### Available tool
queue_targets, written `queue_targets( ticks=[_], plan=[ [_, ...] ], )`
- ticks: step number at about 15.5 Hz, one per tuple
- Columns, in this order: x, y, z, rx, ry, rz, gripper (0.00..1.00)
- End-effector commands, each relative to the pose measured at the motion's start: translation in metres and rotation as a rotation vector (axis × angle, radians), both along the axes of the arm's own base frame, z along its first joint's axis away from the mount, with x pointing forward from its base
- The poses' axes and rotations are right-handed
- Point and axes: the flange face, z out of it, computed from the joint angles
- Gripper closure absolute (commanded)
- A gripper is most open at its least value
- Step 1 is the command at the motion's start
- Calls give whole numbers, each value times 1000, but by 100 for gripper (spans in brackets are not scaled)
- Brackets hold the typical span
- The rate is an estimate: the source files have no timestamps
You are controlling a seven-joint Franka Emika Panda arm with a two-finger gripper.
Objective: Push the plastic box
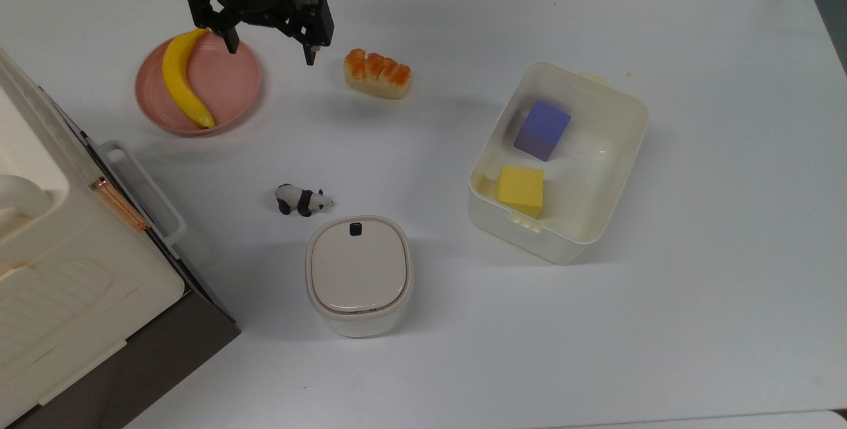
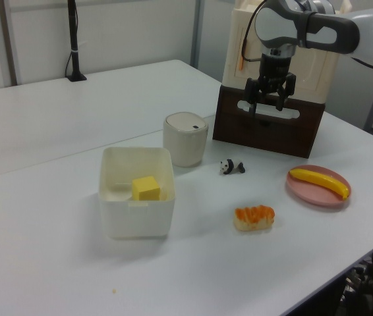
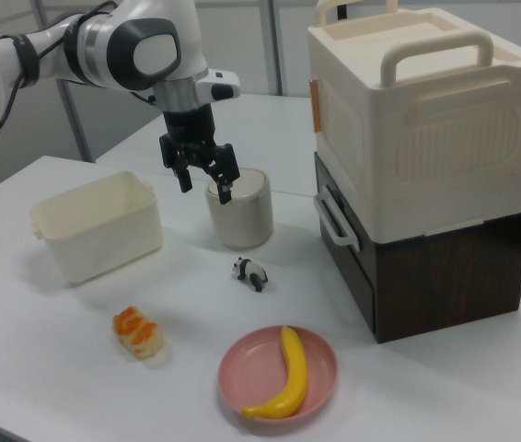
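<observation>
In the top view the gripper hangs above the table with its jaws spread and nothing between them; one fingertip sits over the rim of the pink plate where the banana lies, the other over bare tabletop just short of the sushi piece. The plastic box stands well apart from the jaws, toward the top view's right and lower down, open-topped, with a purple cube and a yellow cube inside; the panda figure and the lidded canister lie below the jaws in the picture, and the big cream case on its dark base is off to the top view's lower left. In the left view the gripper is raised clear of the table, jaws apart, seen against the case; the plastic box sits far to the left view's left of it, the yellow cube showing inside. In the right view the gripper hangs with jaws open, appearing in front of the canister, though it seems to be well above the table rather than touching anything; the plastic box lies to the right view's left of the jaws and lower.
</observation>
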Motion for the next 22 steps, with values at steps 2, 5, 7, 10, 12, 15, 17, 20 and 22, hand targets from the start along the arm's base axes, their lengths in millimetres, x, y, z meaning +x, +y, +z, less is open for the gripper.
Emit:
queue_targets(
  ticks=[2, 5, 7, 10, 12, 15, 17, 20, 22],
  plan=[
    [-11, -5, 6, 5, 16, 20, 0],
    [-11, -5, 6, 5, 16, 20, 0],
    [-11, -5, 6, 5, 16, 20, 0],
    [-11, -5, 6, 5, 18, 20, 0],
    [-11, -6, 6, 5, 18, 20, 0],
    [-11, -8, 6, 5, 16, 17, 0],
    [-11, -8, 7, 5, 12, 18, 0],
    [-10, -6, 4, 6, 18, 21, 0],
    [-13, -2, 4, 12, 31, 28, 0]
  ],
)
